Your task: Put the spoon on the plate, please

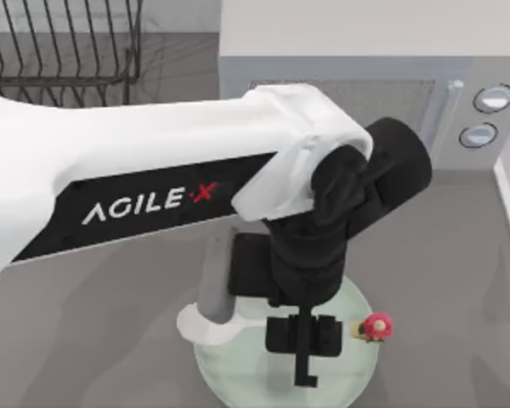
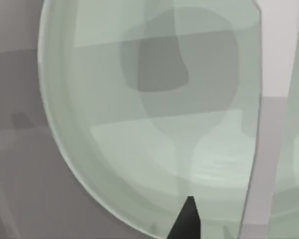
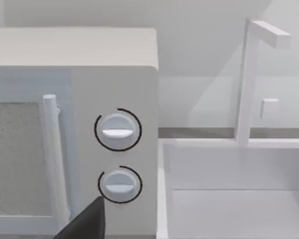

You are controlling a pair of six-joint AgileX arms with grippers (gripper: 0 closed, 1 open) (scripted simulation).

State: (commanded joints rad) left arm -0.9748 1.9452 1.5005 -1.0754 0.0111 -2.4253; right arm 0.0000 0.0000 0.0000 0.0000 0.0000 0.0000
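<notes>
Left arm: stretched across the table, nearest the top camera.
Left gripper [image 1: 304, 361]: held over the plate [image 1: 348, 387]; finger gap can't be told.
Spoon [image 1: 206, 325]: held in the left gripper, its bowl over the plate's left rim.
Red figure [image 1: 375, 326]: at the plate's right edge.
Microwave [image 3: 74, 129]: behind, door shut.

Grey counter [image 1: 110, 340]. Standing directly on it: microwave [image 1: 348, 51] at the far edge, wire rack [image 1: 59, 42] at the far left corner, plate [image 1: 357, 374] at the near edge, small red figure [image 1: 376, 326] just beside the plate's right rim.
</notes>
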